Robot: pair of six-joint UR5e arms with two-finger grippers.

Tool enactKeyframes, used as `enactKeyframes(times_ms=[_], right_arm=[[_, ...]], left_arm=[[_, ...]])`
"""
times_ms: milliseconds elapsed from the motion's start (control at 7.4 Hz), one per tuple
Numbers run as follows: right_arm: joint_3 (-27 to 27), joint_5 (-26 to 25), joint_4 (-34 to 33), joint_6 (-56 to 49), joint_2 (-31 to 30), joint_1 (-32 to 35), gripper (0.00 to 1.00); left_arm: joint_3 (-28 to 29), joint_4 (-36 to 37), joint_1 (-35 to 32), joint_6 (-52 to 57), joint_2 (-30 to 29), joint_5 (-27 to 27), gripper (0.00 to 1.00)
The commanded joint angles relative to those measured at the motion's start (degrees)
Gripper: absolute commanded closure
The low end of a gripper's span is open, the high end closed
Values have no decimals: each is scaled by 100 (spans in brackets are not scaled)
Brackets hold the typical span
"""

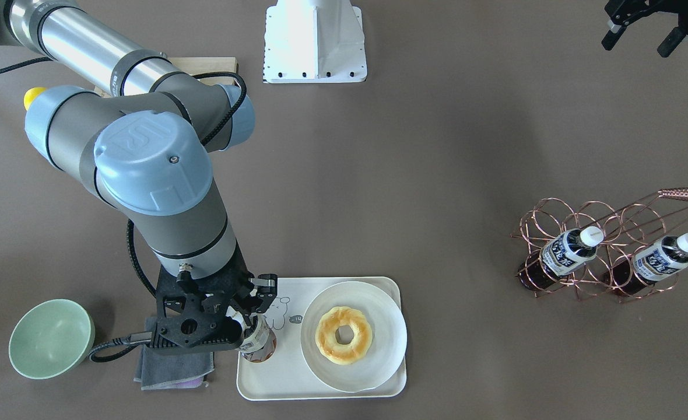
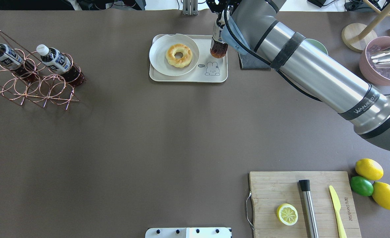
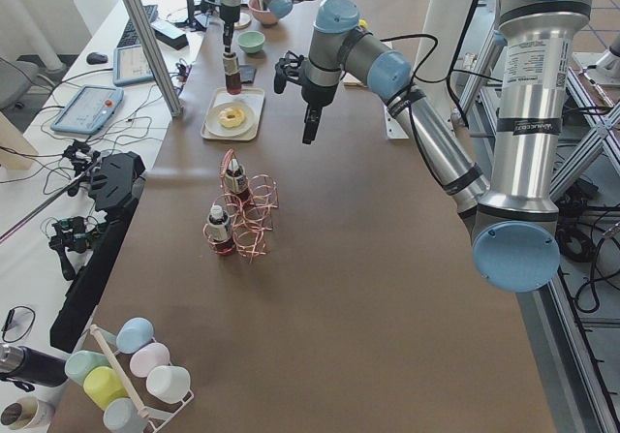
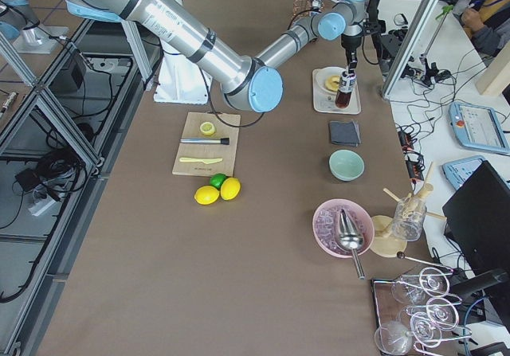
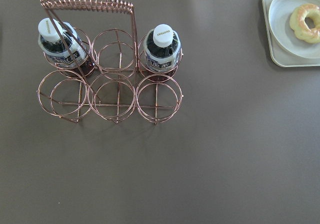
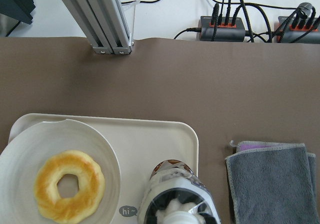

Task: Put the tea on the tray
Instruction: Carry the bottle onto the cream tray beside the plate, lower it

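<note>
The tea (image 1: pixel 259 340) is a small bottle of dark brown tea, upright at the cream tray's (image 1: pixel 297 385) corner beside the bear drawing. My right gripper (image 1: pixel 249 328) is shut on its upper part from above. The bottle's base is at the tray's surface or just above it; I cannot tell which. The bottle (image 2: pixel 218 47) and tray (image 2: pixel 188 78) show in the overhead view, and the right wrist view looks down on the bottle (image 6: pixel 177 196). My left gripper (image 1: pixel 641 35) is open and empty, high above the table, far from the tray.
A white plate (image 1: pixel 379 303) with a doughnut (image 1: pixel 344 334) fills the tray's other half. A grey cloth (image 1: pixel 172 367) and green bowl (image 1: pixel 51 338) lie beside the tray. A copper wire rack (image 5: pixel 117 91) holds two alike bottles (image 5: pixel 161 48). A cutting board (image 2: pixel 314 185) lies near the robot.
</note>
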Motion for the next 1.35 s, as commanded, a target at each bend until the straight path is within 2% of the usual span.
enactKeyframes(times_ms=[0,676,811,946,1216], right_arm=[[-174,4,115,31,30,-24,100],[-237,-5,318,119,30,-121,100],[-237,-23,318,119,30,-130,72],[-237,-84,318,136,30,-182,1],[-158,-155,309,119,65,-183,0]], left_arm=[[35,-2,31,0,-36,1,3],[8,-2,31,0,-28,1,3],[8,-2,40,0,-28,1,3],[8,-2,40,0,-28,1,3],[26,16,49,0,-19,1,3]])
